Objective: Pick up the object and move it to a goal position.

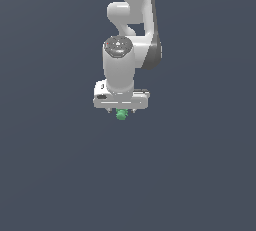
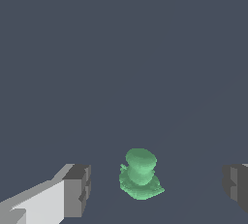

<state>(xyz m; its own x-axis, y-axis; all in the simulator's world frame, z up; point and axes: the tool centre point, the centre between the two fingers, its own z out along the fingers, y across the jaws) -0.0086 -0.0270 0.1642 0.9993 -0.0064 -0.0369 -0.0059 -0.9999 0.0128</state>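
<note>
The object [image 2: 140, 174] is a small bright green ridged lump with a rounded end, resting on the dark grey floor. In the wrist view it lies between my two grey fingertips [image 2: 77, 189], with a clear gap on each side. In the exterior view the object [image 1: 121, 114] peeks out just below the white gripper [image 1: 121, 110], which hangs straight above it. The gripper [image 2: 157, 189] is open and touches nothing.
The dark grey floor [image 1: 55, 175] spreads flat all around. The white arm [image 1: 131, 35] rises behind the gripper in the exterior view. No goal marker shows.
</note>
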